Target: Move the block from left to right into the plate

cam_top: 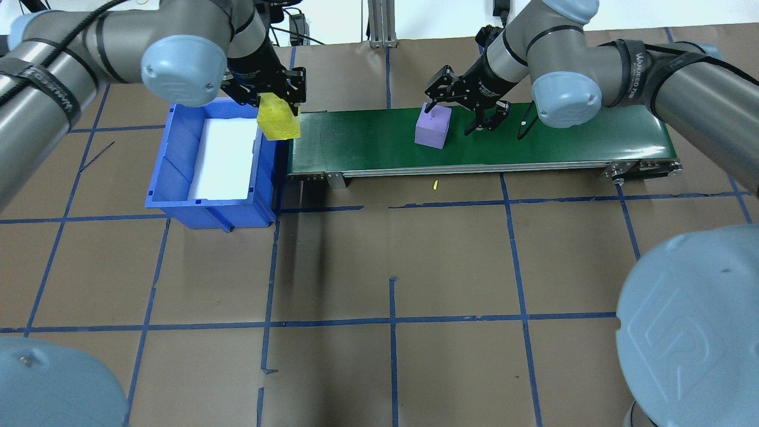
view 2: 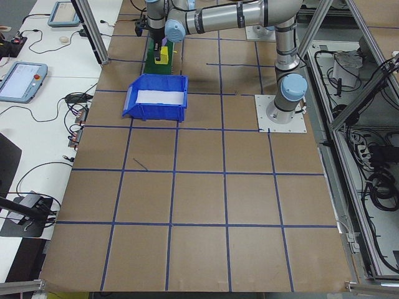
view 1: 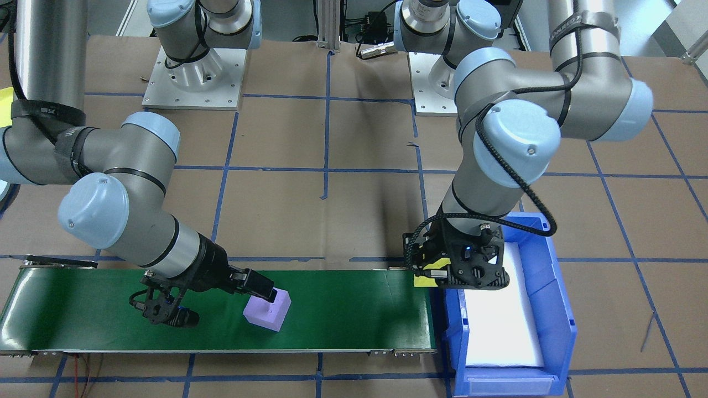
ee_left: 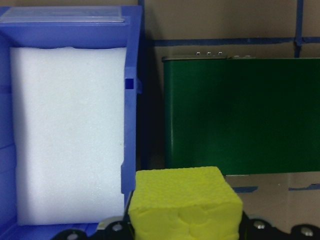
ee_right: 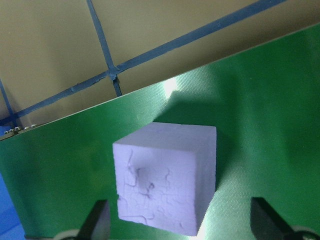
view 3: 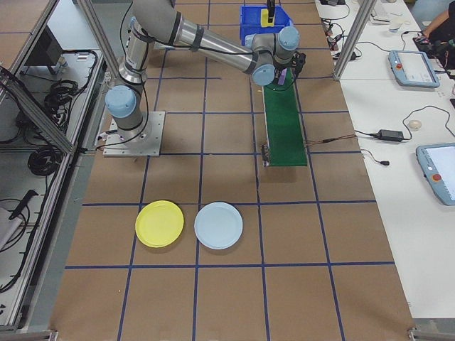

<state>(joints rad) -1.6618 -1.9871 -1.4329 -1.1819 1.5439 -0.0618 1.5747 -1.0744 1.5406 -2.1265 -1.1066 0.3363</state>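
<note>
A yellow foam block [cam_top: 277,117] hangs in my left gripper [cam_top: 274,107], which is shut on it above the gap between the blue bin and the belt's left end. The left wrist view shows this block [ee_left: 185,202] low in the frame. A purple foam block [cam_top: 432,126] stands on the green conveyor belt [cam_top: 563,139]. My right gripper [ee_right: 180,222] is open around it, one finger on each side. A fingertip [view 1: 270,296] hides part of the purple block's top in the front-facing view. A yellow plate [view 3: 159,224] and a light blue plate [view 3: 218,225] lie on the table far from both arms.
A blue bin [cam_top: 178,178] lined with white foam [cam_top: 225,151] sits at the belt's left end. The brown paper table [cam_top: 391,255] is marked with a grid of blue tape. A small yellow scrap [cam_top: 434,185] lies in front of the belt.
</note>
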